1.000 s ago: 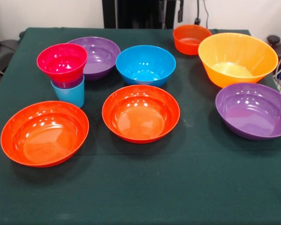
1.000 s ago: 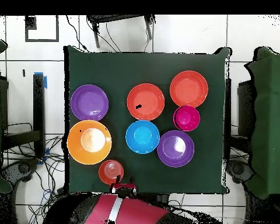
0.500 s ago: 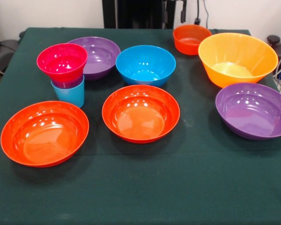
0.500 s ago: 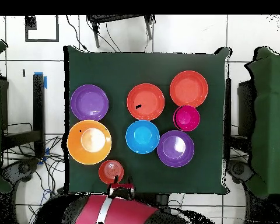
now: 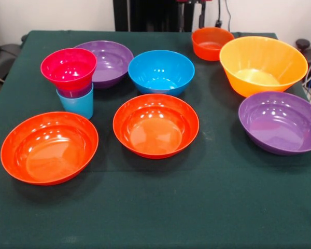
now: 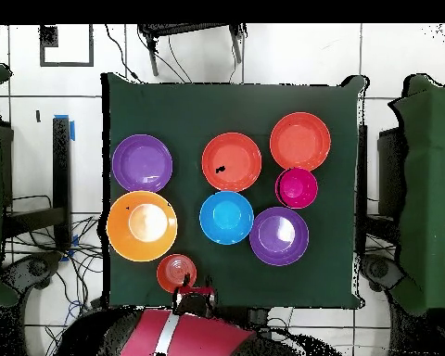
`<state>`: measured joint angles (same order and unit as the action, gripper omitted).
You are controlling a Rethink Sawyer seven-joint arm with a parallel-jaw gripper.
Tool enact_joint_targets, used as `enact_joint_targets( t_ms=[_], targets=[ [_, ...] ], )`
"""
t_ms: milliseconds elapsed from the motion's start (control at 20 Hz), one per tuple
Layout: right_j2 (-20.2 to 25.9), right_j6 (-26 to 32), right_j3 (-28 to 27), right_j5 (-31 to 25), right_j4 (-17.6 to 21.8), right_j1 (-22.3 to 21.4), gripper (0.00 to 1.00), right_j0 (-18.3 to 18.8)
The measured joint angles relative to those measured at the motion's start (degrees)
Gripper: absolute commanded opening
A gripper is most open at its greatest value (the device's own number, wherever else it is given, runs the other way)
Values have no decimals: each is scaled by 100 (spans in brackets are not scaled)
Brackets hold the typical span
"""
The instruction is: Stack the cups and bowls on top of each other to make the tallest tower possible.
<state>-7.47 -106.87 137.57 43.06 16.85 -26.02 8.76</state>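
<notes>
The tower (image 5: 71, 80) stands near the table's (image 5: 160, 207) left side in the front view: a light blue cup (image 5: 76, 103) at the bottom, a purple cup (image 5: 75, 93) nested in it, a pink bowl (image 5: 68, 68) on top. A purple bowl (image 5: 106, 62) sits just behind it, a blue bowl (image 5: 161, 71) beside that. Two orange-red bowls (image 5: 50, 147) (image 5: 156, 124) lie in front. My gripper (image 6: 195, 298) hangs at the table's edge by the small orange bowl (image 6: 176, 273); it is almost fully open.
</notes>
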Motion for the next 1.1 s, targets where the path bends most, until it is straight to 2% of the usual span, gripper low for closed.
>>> enact_joint_targets(
  t_ms=[400, 1100],
  targets=[
    [1, 0, -268, -1, 0, -65, 100, 176],
    [23, 0, -490, -2, -80, -153, 100, 126]
  ],
)
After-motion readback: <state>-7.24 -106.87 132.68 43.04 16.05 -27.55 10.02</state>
